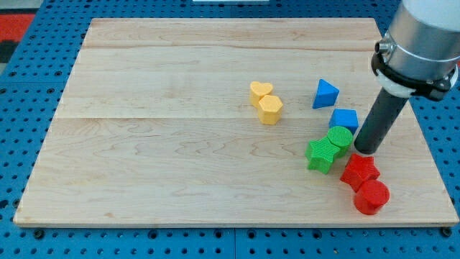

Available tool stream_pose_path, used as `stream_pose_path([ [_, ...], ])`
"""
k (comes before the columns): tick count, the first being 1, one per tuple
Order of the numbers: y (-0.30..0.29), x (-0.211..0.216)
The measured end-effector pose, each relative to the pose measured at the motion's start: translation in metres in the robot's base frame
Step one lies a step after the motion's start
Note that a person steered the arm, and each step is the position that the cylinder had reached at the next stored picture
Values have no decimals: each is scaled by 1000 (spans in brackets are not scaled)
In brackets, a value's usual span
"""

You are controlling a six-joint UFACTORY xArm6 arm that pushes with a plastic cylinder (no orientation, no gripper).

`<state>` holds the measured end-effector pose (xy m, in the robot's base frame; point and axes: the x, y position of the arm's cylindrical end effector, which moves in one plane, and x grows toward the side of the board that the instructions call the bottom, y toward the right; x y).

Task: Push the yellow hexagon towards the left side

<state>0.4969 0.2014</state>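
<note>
A pale wooden board [180, 144] is lying on a blue pegboard surface [21, 108], and it is the only thing here carrying other objects — eight small coloured blocks are sitting on it, all in its right half. There are no bins, trays or bowls in view.

The yellow hexagon [271, 109] is resting a little right of the board's middle. A yellow heart [261, 91] is touching it, just toward the view's top and left. To the view's right of the hexagon, apart from it, a blue triangular block [325, 93] is sitting, and a second blue block [344, 119] is lying below that one.

Lower and further right of the hexagon, a green round block [340, 137] is pressing against a green star-like block [322, 155]. Beyond them, toward the board's lower right corner, a red star-like block [359, 171] is touching a red round block [371, 197].

The arm is carrying no hand or clasp — only a straight dark rod. My tip [368, 150] is standing well to the view's right of the hexagon, just beside the green round block and just above the red star-like block.
</note>
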Motion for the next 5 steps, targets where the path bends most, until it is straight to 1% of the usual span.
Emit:
stream_pose_path([
  [1,1,-31],
  [2,8,-48],
  [3,-19,-68],
  [4,-81,-73],
  [5,-121,-72],
])
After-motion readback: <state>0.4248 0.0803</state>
